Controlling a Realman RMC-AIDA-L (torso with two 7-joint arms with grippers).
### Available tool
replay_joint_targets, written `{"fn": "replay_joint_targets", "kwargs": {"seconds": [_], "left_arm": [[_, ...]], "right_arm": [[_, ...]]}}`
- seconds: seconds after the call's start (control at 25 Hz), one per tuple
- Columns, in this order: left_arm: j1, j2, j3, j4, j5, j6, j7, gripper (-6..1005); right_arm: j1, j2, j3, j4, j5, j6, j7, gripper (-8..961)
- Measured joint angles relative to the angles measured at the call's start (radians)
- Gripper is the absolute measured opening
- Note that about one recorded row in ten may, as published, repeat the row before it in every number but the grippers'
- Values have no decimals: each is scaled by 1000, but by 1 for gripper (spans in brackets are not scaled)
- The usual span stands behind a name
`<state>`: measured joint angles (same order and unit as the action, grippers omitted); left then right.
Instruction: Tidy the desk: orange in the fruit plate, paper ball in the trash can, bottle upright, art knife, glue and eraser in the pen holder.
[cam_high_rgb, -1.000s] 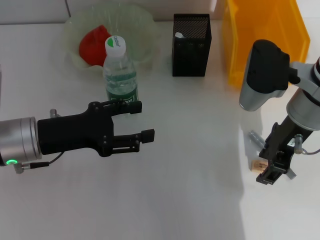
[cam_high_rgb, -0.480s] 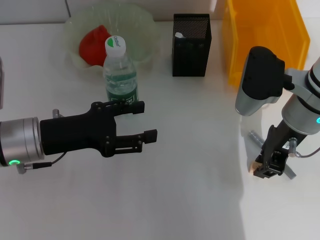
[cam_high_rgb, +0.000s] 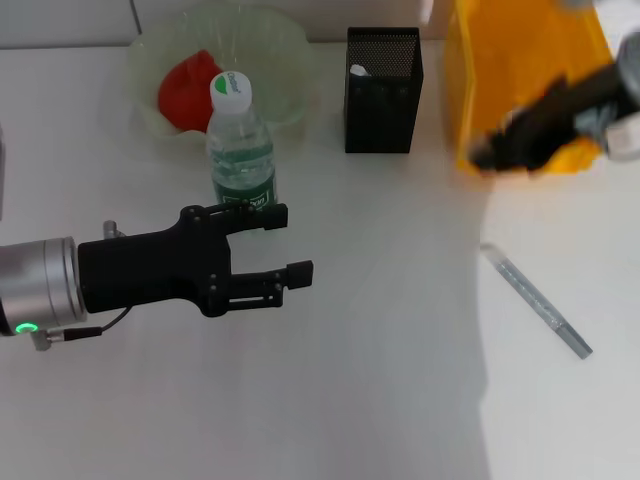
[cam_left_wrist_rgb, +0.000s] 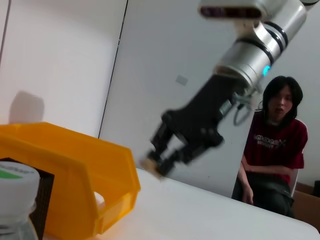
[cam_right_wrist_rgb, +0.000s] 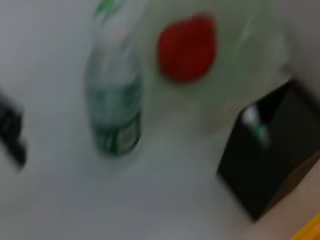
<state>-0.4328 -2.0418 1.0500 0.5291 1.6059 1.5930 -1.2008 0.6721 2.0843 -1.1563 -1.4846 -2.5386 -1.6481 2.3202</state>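
Pinching a small tan eraser (cam_left_wrist_rgb: 150, 165) between nearly closed fingertips, right claw (cam_left_wrist_rgb: 162, 162) raised before trash can (cam_high_rgb: 530, 70) at upper right; left claw (cam_high_rgb: 280, 243) spread, empty, beside upright bottle (cam_high_rgb: 240, 150).

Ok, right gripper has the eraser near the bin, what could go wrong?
The right gripper pinches the eraser only at its fingertips, close to the trash can; a slip could drop it there instead of the pen holder. The open left gripper is beside the upright bottle and could tip it.
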Motion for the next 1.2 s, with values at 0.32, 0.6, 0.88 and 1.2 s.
{"fn": "replay_joint_targets", "kwargs": {"seconds": [0.32, 0.6, 0.88, 1.2], "left_arm": [[-2, -1, 4, 0, 0, 11, 5, 800], [1, -2, -5, 6, -3, 42, 6, 800], [10, -13, -5, 28, -1, 58, 6, 800], [11, -15, -7, 28, 0, 59, 5, 800]], "right_arm": [[7, -15, 203, 297, 352, 498, -74, 279], [98, -24, 205, 638, 514, 651, -215, 297], [135, -21, 201, 718, 533, 723, -263, 315], [63, -28, 204, 576, 571, 584, -240, 584]]}}
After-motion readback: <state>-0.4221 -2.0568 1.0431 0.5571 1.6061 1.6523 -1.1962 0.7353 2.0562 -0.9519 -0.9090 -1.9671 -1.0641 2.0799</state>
